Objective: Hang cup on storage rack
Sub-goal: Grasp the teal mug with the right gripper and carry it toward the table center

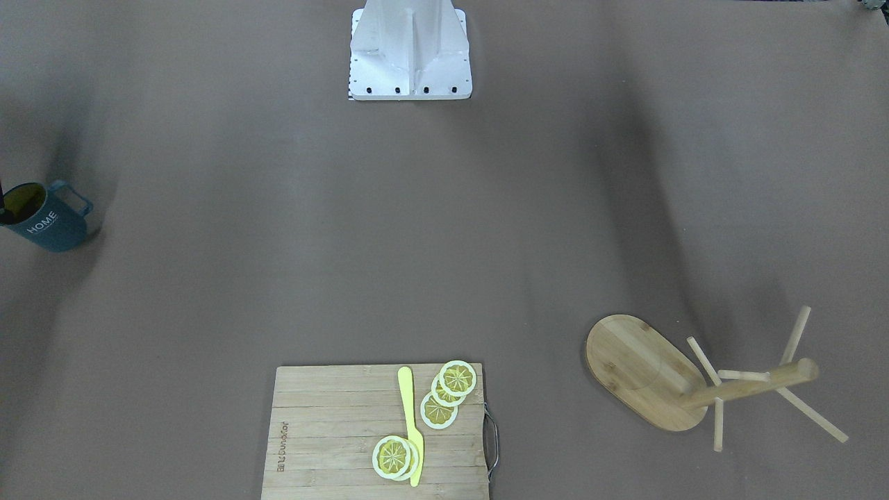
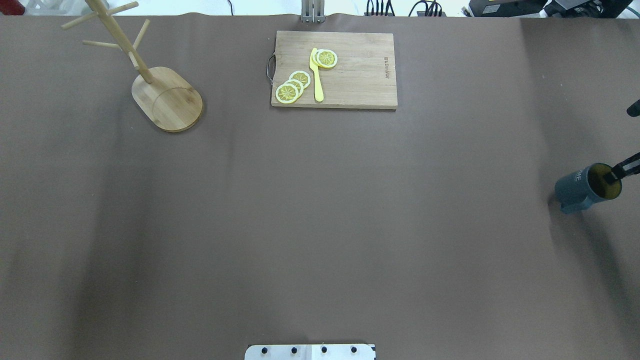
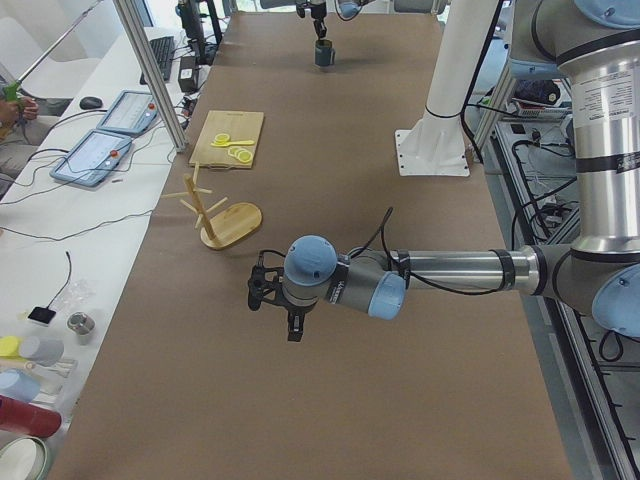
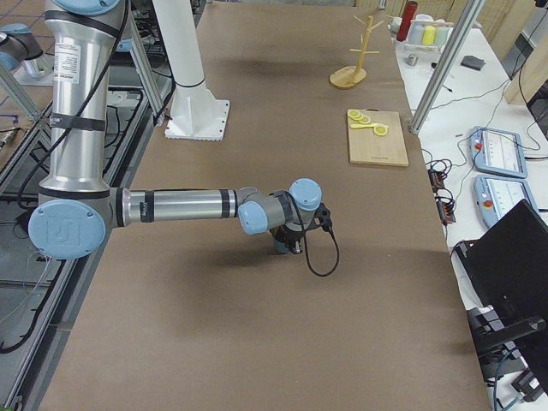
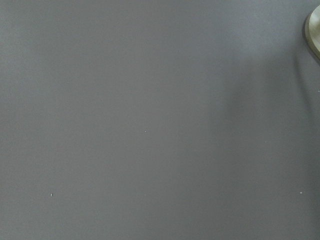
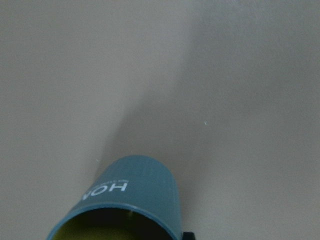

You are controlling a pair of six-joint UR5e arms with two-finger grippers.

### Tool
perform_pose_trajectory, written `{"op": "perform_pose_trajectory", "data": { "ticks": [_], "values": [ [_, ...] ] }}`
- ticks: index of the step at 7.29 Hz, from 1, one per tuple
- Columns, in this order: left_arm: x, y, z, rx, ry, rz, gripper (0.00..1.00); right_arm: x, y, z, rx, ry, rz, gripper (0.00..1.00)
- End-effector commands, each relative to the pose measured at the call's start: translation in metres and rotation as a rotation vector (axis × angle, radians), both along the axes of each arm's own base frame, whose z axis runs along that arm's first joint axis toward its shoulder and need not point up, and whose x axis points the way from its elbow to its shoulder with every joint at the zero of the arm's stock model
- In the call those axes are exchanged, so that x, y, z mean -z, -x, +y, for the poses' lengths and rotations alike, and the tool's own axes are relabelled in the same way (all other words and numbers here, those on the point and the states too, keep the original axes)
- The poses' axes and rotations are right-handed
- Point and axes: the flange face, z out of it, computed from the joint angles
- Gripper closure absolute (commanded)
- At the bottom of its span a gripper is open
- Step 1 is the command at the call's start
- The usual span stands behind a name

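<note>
Brown-covered table [image 2: 320,225] in an open lab. My left gripper [image 3: 290,325] hangs over the table, its forearm level; it is empty, and I cannot tell if it is open. My right gripper [image 4: 289,242] is at the cup [image 2: 582,189] near the table's right end, one finger [image 2: 611,176] inside the rim. It grips the cup by the rim. The storage rack [image 2: 167,97] stands well apart.

The cup [image 1: 52,226], teal-blue with a yellow interior and white "HOME" lettering, sits at the robot's far right. The storage rack [image 1: 635,364], light bamboo, stands upright on its oval base, well apart.
</note>
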Motion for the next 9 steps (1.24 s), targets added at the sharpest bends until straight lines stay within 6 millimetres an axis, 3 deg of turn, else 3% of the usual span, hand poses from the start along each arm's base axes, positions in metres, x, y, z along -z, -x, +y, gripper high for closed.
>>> {"op": "perform_pose_trajectory", "data": {
  "ticks": [1, 3, 5, 6, 7, 9],
  "values": [
    [0.007, -0.002, -0.002, -0.012, -0.029, 0.024, 0.03, 0.094, 0.083, -0.017, -0.06, 0.062, -0.049, 1.0],
    [0.011, -0.003, -0.002, -0.015, -0.085, 0.032, 0.02, 0.197, 0.181, -0.012, -0.097, 0.118, -0.106, 1.0],
    [0.017, -0.005, -0.007, -0.018, -0.098, 0.033, 0.02, 0.288, 0.291, 0.026, -0.139, 0.147, -0.125, 1.0],
    [0.017, -0.005, -0.007, -0.018, -0.098, 0.034, 0.02, 0.331, 0.331, 0.038, -0.153, 0.118, -0.089, 1.0],
    [0.019, -0.006, -0.006, -0.025, -0.097, 0.051, 0.02, 0.362, 0.355, 0.048, -0.139, 0.108, -0.073, 1.0],
    [0.019, -0.007, -0.006, -0.028, -0.096, 0.061, 0.02, 0.389, 0.403, 0.059, -0.173, 0.066, -0.059, 1.0]
  ]
}}
